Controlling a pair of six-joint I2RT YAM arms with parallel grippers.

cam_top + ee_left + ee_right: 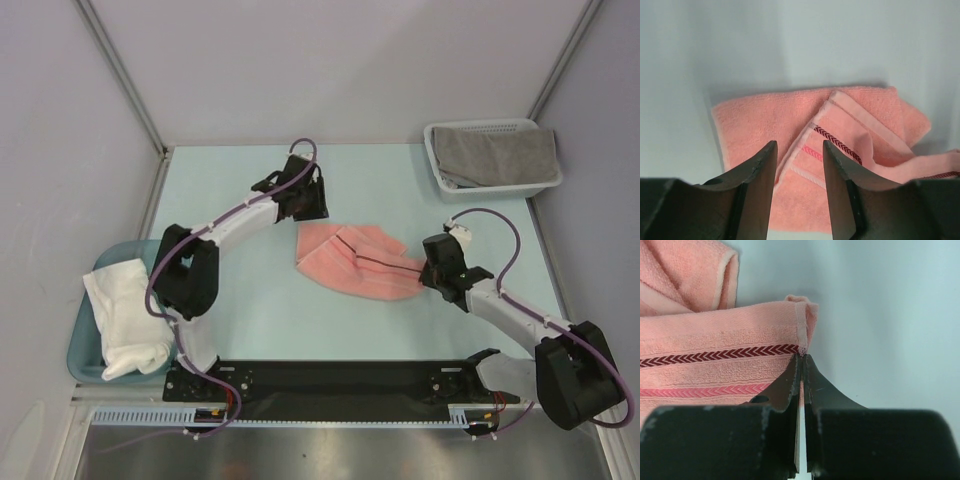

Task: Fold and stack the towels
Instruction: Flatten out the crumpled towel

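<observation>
Salmon-pink towel [352, 262] lies mid-way across the surface [250, 300], long axis running far-left to near-right. We find the right gripper [802, 358] pinched together on its near-right corner hem; the left gripper [799, 146], jaws apart, hovers over the far-left end.

Nothing legible appears anywhere, not even on the salmon-pink towel [352, 262].

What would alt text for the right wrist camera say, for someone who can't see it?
The right pincer, shut, touches the hemmed corner of a salmon-pink towel with a dark chevron stripe, lying rumpled on a pale table.
</observation>
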